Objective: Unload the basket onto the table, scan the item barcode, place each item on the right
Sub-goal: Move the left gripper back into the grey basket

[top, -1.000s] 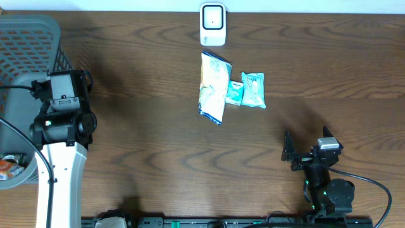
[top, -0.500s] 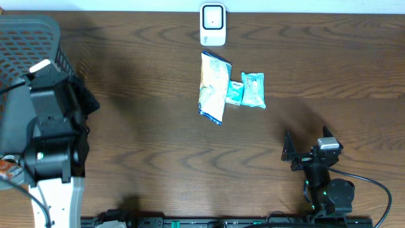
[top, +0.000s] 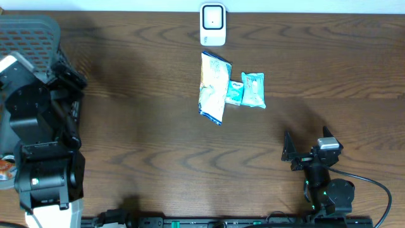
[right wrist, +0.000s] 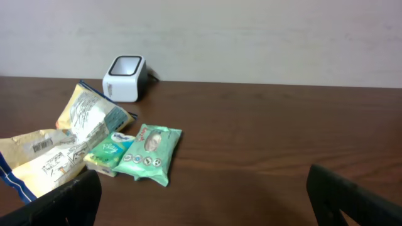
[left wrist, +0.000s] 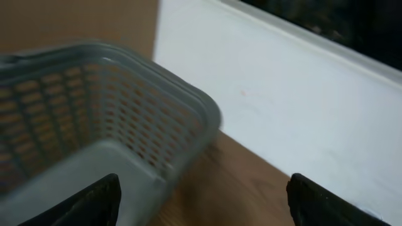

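Snack bag [top: 213, 88], small teal packet [top: 235, 92] and green wipes pack [top: 254, 90] lie side by side mid-table, just below the white scanner [top: 212, 25], touching or nearly so; none has shifted over the last second. All the change is on the left. The left arm, which sat lower beside the grey basket [top: 28, 38] a second ago, has swung up over the basket's near corner. Its wrist view now looks along the basket wall toward the white backdrop. Left gripper [left wrist: 204, 188]: fingers far apart at the frame edges, nothing between them. Orange-and-white thing [top: 5, 168] at the far left edge, partly hidden by the arm; unmoved, and I cannot tell what it is or whether it lies inside the basket. Right gripper [right wrist: 204, 201] parked near the front edge, fingers spread wide, empty, facing the three items and the scanner; no movement on that side. Reading: the left arm looks done at the basket and is free. Three items are left on the table, none at the scanner, so a fresh pick-and-scan cycle is probably due. The wipes pack lies nearest the right arm, the bag nearest the left.
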